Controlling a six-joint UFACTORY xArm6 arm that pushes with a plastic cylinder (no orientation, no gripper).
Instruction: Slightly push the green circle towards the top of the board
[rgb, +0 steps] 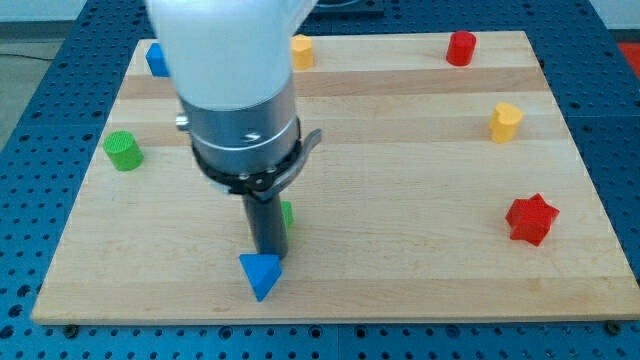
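Nearest the camera lies the blue plastic triangle block (261, 274), and my tip (267, 252) stands just above it, perhaps touching. No jaws exist here, so nothing opens, closes or is held; only the dark rod can press. A small green block (287, 215) is mostly hidden behind the rod. The green circle (123, 150) sits well apart, at the wooden table's (400, 240) left edge. Moving off carelessly could drag the triangle or the hidden block.

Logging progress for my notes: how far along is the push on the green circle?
Done: nothing visibly. In hand: my tip sits by the blue triangle, near a half-hidden green block. Left: the green circle stands untouched at the board's left edge, awaiting its nudge upward.
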